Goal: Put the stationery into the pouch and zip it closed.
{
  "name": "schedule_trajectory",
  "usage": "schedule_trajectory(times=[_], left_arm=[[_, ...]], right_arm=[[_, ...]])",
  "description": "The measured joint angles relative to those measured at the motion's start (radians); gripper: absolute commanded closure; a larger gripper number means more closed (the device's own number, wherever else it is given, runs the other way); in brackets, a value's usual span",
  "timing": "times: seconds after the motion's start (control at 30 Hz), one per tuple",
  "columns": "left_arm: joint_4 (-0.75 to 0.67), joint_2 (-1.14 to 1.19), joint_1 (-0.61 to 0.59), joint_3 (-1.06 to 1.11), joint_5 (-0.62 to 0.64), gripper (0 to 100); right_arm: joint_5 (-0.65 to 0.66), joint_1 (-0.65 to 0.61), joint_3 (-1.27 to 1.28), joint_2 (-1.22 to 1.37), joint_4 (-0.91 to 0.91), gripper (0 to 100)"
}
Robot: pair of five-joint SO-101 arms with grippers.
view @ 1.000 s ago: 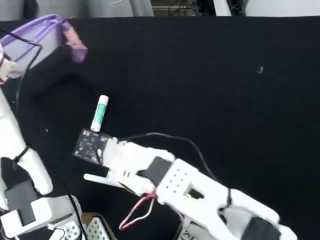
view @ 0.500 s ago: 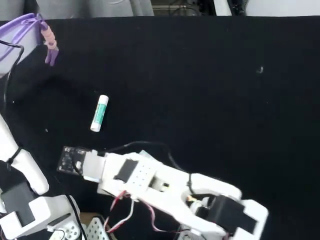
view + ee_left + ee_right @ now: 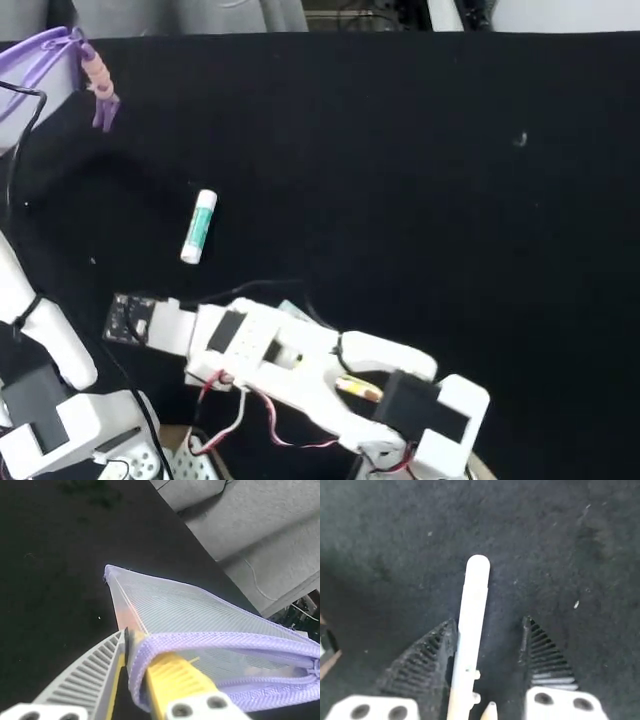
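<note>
Left gripper point(image 3: 129, 639): clamped on the purple-bound edge of the pouch point(image 3: 195, 617), one grey finger and one yellow finger pressing the trim from either side. The pouch is purple mesh with its zipper partly visible along the top trim. In the high view the pouch point(image 3: 40, 55) hangs over the far left corner of the table point(image 3: 420, 200), and its pink and purple zipper pull point(image 3: 100, 95) hangs down beside it. The pouch hangs above the table. Right gripper point(image 3: 488, 622): fingers apart and low over the black surface. A white pen point(image 3: 472, 625) lies lengthwise between them, close against one finger and clear of the other, its rounded end pointing away from the wrist. Glue stick point(image 3: 199, 227): white with a green band, lying flat on the table between the pouch and the right arm point(image 3: 280, 350), touching neither. The right arm stretches low across the near edge of the table. The left arm point(image 3: 40, 330) stands at the left edge.
</note>
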Motion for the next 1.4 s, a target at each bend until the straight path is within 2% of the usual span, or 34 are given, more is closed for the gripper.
schedule_trajectory(times=[0.1,0.17,0.43,0.6,1.0,1.23,1.4], left_arm=[[0.000,0.000,0.000,0.000,0.000,97],[0.000,0.000,0.000,0.000,0.000,97],[0.000,0.000,0.000,0.000,0.000,97],[0.000,0.000,0.000,0.000,0.000,97],[0.000,0.000,0.000,0.000,0.000,97],[0.000,0.000,0.002,0.000,0.000,97],[-0.002,0.000,0.083,0.006,0.000,97]], right_arm=[[0.000,0.000,0.000,0.000,0.008,99.2],[0.000,0.000,0.000,0.000,0.008,96.8],[0.000,0.000,0.000,0.000,0.012,98.7],[0.002,0.006,-0.057,0.000,0.080,98.7],[0.008,0.235,-0.302,-0.040,0.413,98.7],[0.008,0.405,-0.304,-0.365,0.442,98.7],[0.008,0.511,-0.304,-0.591,0.440,98.7]])
